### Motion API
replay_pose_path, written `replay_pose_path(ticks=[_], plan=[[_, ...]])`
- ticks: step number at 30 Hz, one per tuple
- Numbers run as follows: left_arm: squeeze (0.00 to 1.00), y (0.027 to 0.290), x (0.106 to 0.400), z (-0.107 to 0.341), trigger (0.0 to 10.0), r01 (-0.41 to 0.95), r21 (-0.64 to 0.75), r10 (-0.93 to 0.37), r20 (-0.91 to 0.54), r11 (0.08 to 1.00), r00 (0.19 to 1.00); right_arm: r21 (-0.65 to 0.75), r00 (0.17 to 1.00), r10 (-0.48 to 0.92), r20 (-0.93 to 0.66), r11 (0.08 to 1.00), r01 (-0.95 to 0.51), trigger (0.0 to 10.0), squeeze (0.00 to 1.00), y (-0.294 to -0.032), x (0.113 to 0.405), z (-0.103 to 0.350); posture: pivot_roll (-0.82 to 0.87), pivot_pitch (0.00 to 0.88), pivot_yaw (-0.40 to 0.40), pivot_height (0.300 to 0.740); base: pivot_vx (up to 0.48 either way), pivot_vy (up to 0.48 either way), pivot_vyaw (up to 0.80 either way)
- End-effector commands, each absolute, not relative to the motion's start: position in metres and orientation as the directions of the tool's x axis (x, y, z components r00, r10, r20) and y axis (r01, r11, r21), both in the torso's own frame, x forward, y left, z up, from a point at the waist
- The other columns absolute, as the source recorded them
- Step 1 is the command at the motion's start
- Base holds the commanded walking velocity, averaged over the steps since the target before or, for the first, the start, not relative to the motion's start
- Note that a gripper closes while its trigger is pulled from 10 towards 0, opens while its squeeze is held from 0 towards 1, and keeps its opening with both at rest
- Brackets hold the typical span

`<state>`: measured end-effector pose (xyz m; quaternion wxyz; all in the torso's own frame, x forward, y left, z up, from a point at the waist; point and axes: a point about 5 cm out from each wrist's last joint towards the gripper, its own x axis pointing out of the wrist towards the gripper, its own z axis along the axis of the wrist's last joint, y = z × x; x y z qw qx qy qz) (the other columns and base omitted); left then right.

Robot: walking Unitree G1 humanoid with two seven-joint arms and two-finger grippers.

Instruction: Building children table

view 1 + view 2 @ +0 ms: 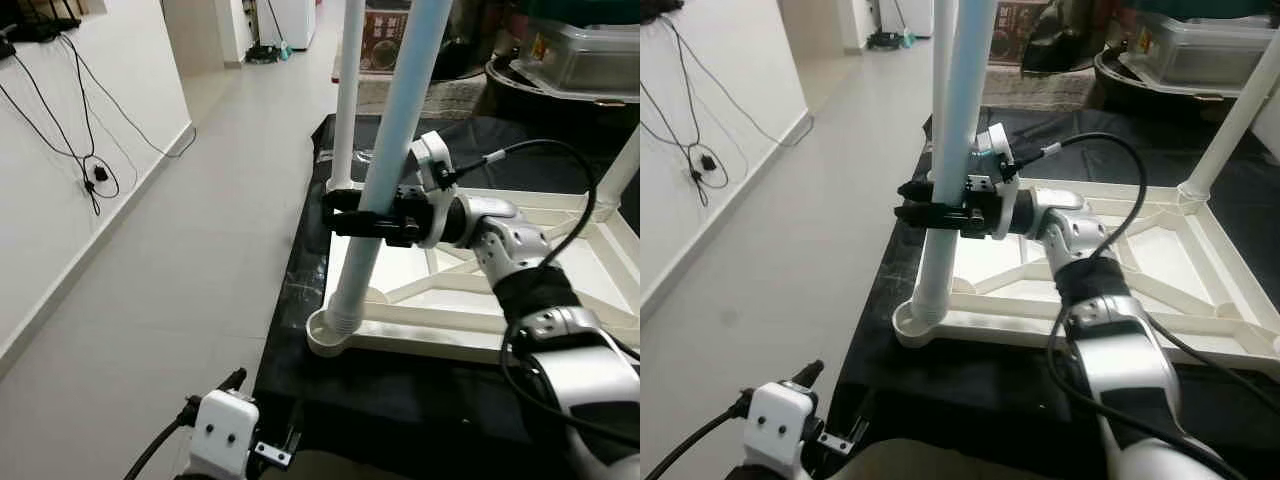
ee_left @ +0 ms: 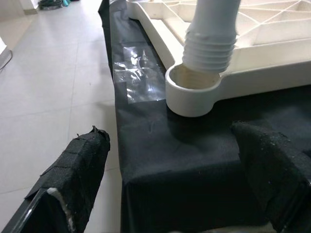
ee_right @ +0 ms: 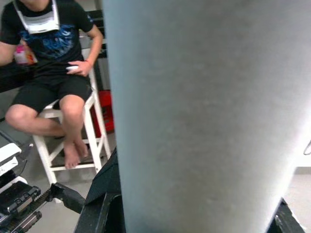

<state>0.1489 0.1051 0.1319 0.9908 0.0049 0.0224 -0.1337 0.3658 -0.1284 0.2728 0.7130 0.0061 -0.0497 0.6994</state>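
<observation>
Left eye view shows the right tool (image 1: 345,219) pinching a table leg (image 1: 390,170), its threaded end entering the tabletop's (image 1: 560,330) near-left corner socket (image 1: 328,338), two legs already standing.

I see pale floor tiles (image 1: 200,250) running from my feet up toward twelve o'clock. At nine o'clock stands a white wall (image 1: 60,170) with black cables (image 1: 90,165) hanging loose down it. A black cloth (image 1: 400,400) is spread on a table from about one to five o'clock, with a patch of clear tape (image 2: 133,73) stuck near its edge. At two o'clock sits a clear plastic storage box (image 1: 580,55). Through the right wrist camera I see a person (image 3: 53,68) in a dark shirt and shorts, seated barefoot on a white stool (image 3: 73,141).
</observation>
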Motion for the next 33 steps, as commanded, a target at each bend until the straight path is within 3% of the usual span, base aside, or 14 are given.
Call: replay_pose_path(ticks=[1, 6, 18, 33], plan=[[0.00, 0.105, 0.147, 0.131, 10.0, 0.266, 0.016, -0.264, -0.063, 0.964, 0.962, -0.065, -0.006, 0.998, 0.063, -0.002, -0.998, 10.0, 0.00, -0.125, 0.366, 0.271, 0.11, 0.178, -0.009, 0.740, 0.000, 0.000, 0.00], [0.00, 0.102, 0.141, 0.134, 10.0, 0.267, 0.011, -0.266, -0.068, 0.964, 0.961, -0.107, -0.112, 0.993, 0.036, -0.108, -0.988, 10.0, 0.00, -0.109, 0.366, 0.282, 0.12, 0.197, -0.017, 0.740, 0.000, 0.000, 0.00], [0.00, 0.102, 0.140, 0.134, 10.0, 0.267, 0.004, -0.266, -0.075, 0.964, 0.961, -0.124, -0.161, 0.986, 0.044, -0.155, -0.980, 10.0, 0.00, -0.097, 0.365, 0.293, 0.11, 0.204, -0.017, 0.740, 0.000, 0.000, 0.00], [0.00, 0.102, 0.138, 0.133, 10.0, 0.267, 0.005, -0.266, -0.092, 0.964, 0.960, -0.162, -0.181, 0.982, 0.051, -0.171, -0.972, 10.0, 0.00, -0.101, 0.363, 0.304, 0.12, 0.197, -0.014, 0.740, 0.000, 0.000, 0.00]])
